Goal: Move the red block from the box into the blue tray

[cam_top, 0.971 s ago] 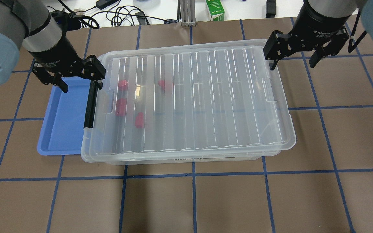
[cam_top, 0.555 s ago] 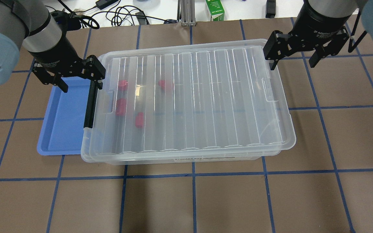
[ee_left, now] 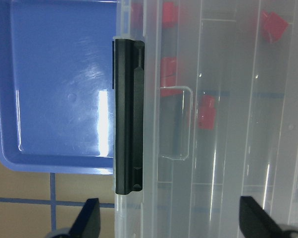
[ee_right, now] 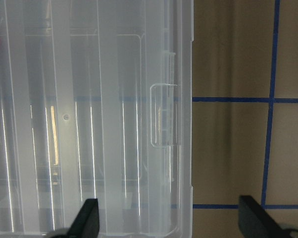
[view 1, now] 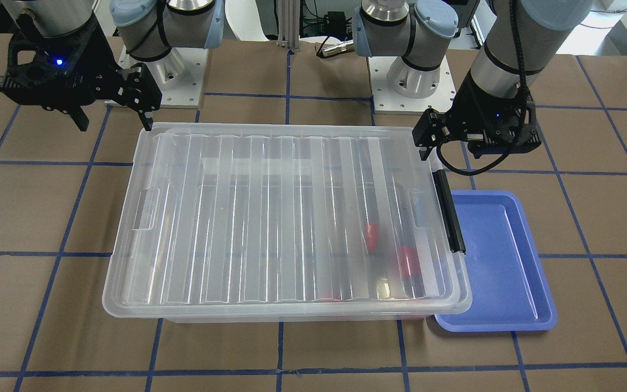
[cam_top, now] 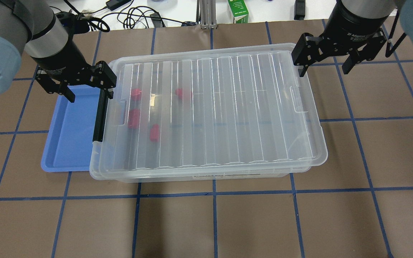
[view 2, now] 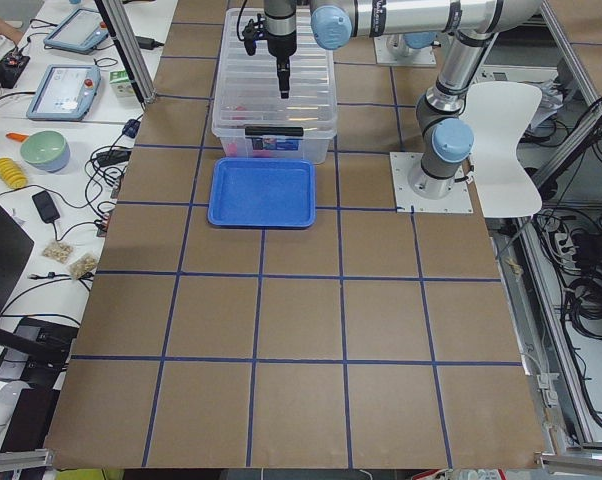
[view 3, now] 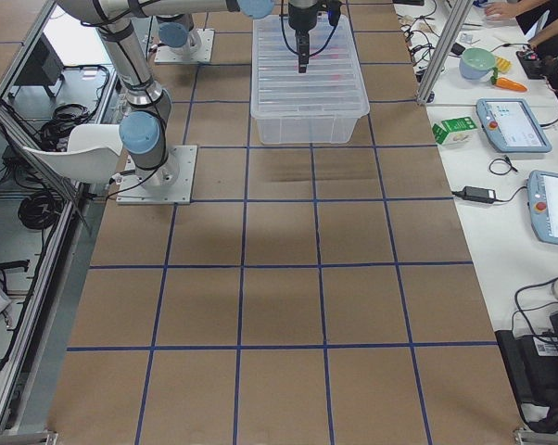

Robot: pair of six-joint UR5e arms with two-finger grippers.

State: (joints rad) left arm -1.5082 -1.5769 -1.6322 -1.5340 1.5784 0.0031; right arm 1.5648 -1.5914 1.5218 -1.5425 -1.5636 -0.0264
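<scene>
The box (cam_top: 246, 107) is a clear bin with its ribbed lid shut, and its black latch bar (cam_top: 100, 116) is on the left short side. Several red pieces lie inside near that end. A small one with a stub (cam_top: 154, 133) also shows in the left wrist view (ee_left: 206, 112), and a chunkier one (cam_top: 133, 118) lies beside it. The blue tray (cam_top: 68, 136) sits empty against the box's left end. My left gripper (cam_top: 90, 92) is open above the latch's near half. My right gripper (cam_top: 324, 71) is open above the box's right edge, near its middle.
A green carton (cam_top: 238, 10), cables (cam_top: 134, 16) and a metal post (cam_top: 206, 14) lie beyond the table's far edge. Brown table paper with blue tape lines (cam_top: 213, 222) spreads in front of the box.
</scene>
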